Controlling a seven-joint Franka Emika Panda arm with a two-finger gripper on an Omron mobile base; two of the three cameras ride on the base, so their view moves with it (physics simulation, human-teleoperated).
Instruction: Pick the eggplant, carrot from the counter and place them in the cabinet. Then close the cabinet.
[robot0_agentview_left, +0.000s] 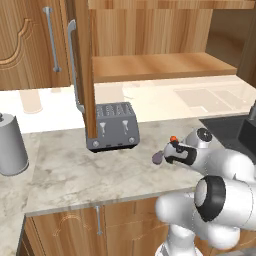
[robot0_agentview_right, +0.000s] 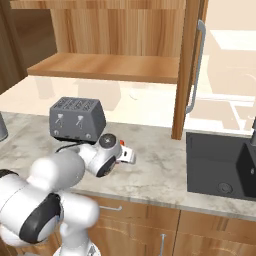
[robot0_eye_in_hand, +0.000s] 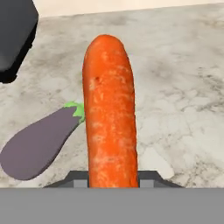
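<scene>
Now closed on the carrot (robot0_eye_in_hand: 109, 113), the claw (robot0_eye_in_hand: 113, 178), with one dark fingertip (robot0_eye_in_hand: 76, 178) on each side of the lower end, so that the orange body points away along the line of the hand. Held low over the marbled surface (robot0_agentview_left: 75, 170), probably just at or above the stone; not possible to tell lift from these angles. Just beside the carrot, the eggplant (robot0_eye_in_hand: 37, 146), lying flat on the stone, green cap (robot0_eye_in_hand: 78, 109) toward the carrot, apparently touching it or nearly. Left there because only one vegetable fits in the grip. Above, the cabinet (robot0_agentview_left: 160, 65) open, wooden shelf bare, door (robot0_agentview_left: 82, 65) swung out over the toaster (robot0_agentview_left: 113, 126), ready to receive. Likely next: raise, and clear the door edge.
</scene>
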